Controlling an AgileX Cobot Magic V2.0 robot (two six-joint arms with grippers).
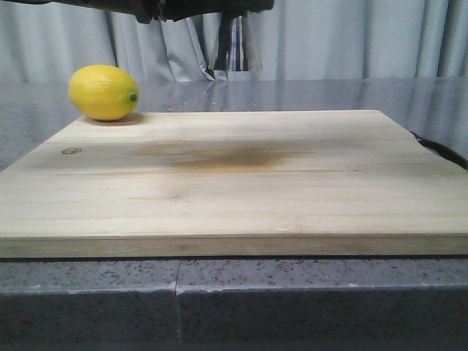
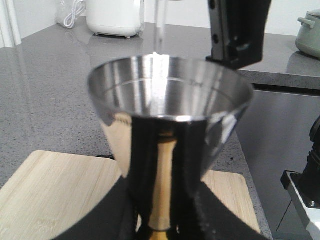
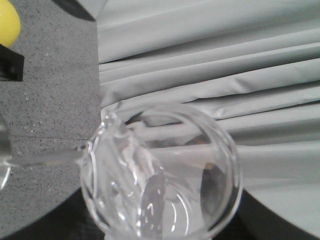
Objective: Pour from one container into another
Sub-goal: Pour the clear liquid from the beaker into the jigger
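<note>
While the front camera mostly shows the wooden cutting board (image 1: 234,183) sitting on the grey speckled tabletop (image 1: 88,292), the real action is up at the top edge, where the steel jigger (image 1: 236,44) hangs in the air under the dark arm hardware. From the left wrist view, the left gripper (image 2: 162,225) is clamped on the jigger (image 2: 170,135) down at its narrow waist, black pads hugging both sides, with the upper cone standing upright and its mouth wide open to the camera. A thin clear stream (image 2: 160,25) drops straight into that cone, and there's a liquid line visible inside near the rim. The black bit of the other arm (image 2: 240,30) hangs just behind and above the jigger.

In the right wrist view, the glass beaker (image 3: 160,175) is tipped over on its side, lip pointing toward the jigger, with a clear stream (image 3: 50,157) running off the lip. The right gripper itself isn't really visible around the glass there, so I can't tell how it's set, though the beaker is obviously held up off the tabletop.

Other stuff: a lemon (image 1: 104,92) sits on the far left corner of the board, there's a brownish stain (image 1: 234,156) mid-board, and grey curtains (image 1: 365,36) hang behind.
</note>
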